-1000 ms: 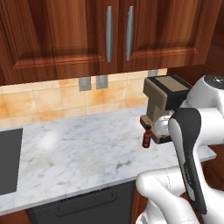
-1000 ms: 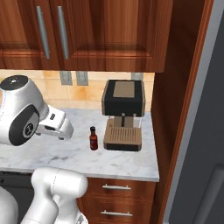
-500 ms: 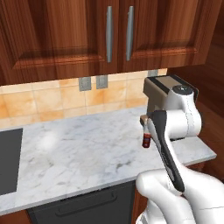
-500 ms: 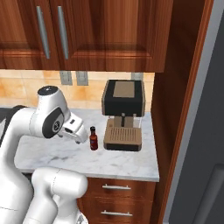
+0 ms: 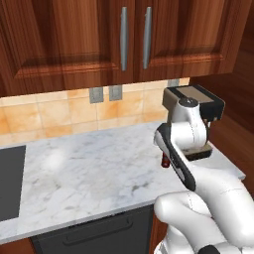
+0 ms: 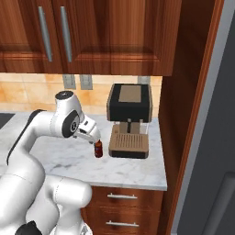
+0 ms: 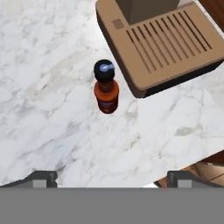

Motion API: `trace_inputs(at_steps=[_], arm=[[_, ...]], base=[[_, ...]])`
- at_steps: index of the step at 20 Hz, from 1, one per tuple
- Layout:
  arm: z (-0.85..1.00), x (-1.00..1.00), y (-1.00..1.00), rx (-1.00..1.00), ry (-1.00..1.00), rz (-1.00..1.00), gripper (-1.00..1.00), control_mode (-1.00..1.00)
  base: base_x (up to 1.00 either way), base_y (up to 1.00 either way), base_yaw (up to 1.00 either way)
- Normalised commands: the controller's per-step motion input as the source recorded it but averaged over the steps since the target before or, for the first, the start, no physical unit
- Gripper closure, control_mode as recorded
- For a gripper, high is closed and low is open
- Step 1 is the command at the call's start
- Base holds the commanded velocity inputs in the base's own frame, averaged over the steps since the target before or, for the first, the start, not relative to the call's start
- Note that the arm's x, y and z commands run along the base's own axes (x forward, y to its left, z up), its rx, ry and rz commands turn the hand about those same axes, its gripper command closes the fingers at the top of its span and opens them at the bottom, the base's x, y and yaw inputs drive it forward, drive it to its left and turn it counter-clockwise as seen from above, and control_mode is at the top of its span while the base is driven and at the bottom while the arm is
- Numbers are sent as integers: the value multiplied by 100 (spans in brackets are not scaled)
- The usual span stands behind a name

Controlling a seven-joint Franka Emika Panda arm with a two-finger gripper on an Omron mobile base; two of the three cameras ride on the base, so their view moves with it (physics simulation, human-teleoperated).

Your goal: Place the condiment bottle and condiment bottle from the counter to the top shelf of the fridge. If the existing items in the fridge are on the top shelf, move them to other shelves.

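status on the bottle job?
Nothing looks done: the dark red bottle stands upright on the counter beside the coffee machine. In hand: the open gripper hovers above it, not gripping. Left: grasp it and get it into the fridge.

The slim dark red condiment bottle (image 7: 106, 89) stands upright on the white-grey marbled counter (image 7: 48, 109), bare stone on its open sides; the brown-and-black coffee machine's (image 6: 130, 120) slatted tray (image 7: 168, 43) crowds it just beside.
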Motion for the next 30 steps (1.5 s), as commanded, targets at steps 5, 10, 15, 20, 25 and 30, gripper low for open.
trace_inputs(at_steps=[5, 10, 15, 20, 25, 30], arm=[[-36, 32, -32, 0, 7, 0, -100, -100], [-32, 43, -8, -3, 1, 0, -100, -100], [-34, 37, -1, -4, 0, 0, -100, -100], [-29, 27, -1, -1, 0, 0, -100, -100], [-27, 26, 0, -1, 0, 0, -100, -100], [-27, 26, 0, -1, 0, 0, -100, -100]], base=[[0, 0, 0], [0, 0, 0], [0, 0, 0], [0, 0, 0], [0, 0, 0], [0, 0, 0]])
